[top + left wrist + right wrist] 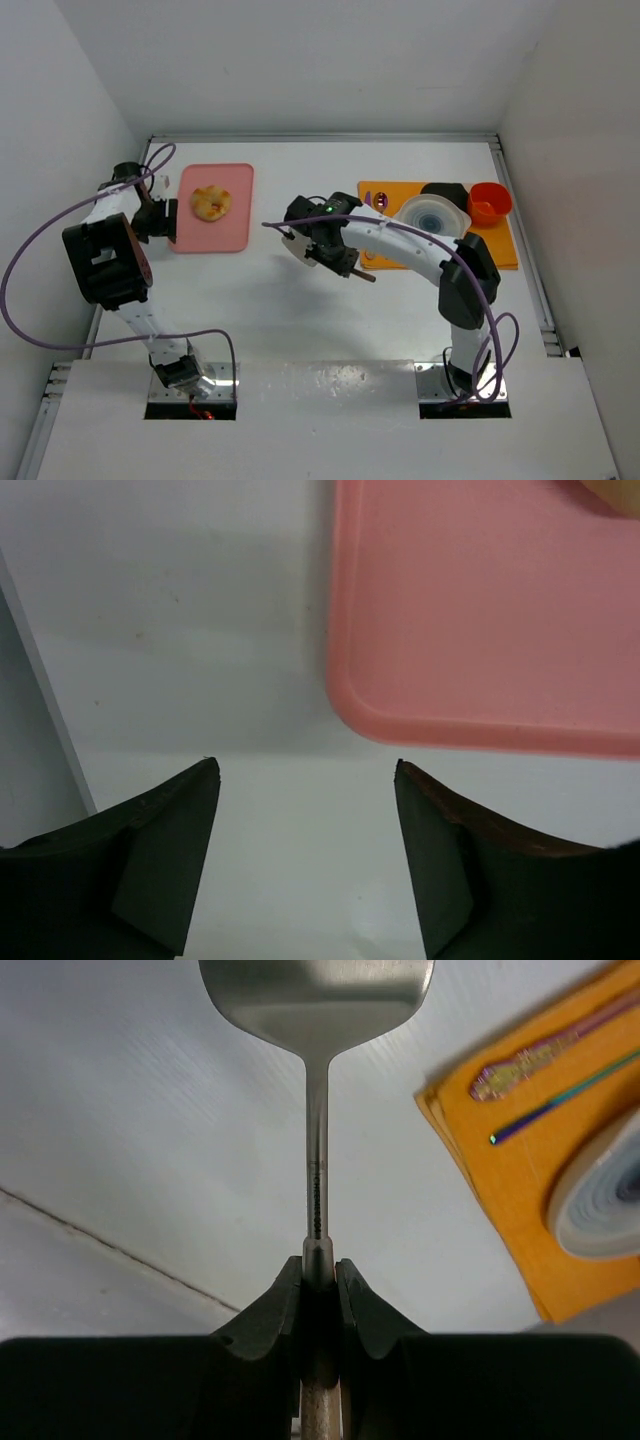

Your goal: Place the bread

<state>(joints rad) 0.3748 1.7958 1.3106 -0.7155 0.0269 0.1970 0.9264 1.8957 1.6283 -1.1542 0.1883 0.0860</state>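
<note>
The bread is a small golden-brown bun lying on the pink tray at the back left. A sliver of the bread shows at the top right of the left wrist view. My left gripper is open and empty just off the tray's left edge; in its wrist view only white table lies between the jaws, with the tray ahead. My right gripper is shut on a metal spatula with a wooden handle, held above the table's middle, blade toward the tray.
An orange mat at the back right holds a white bowl, a black container, a red bowl and a purple spoon. White walls enclose the table on three sides.
</note>
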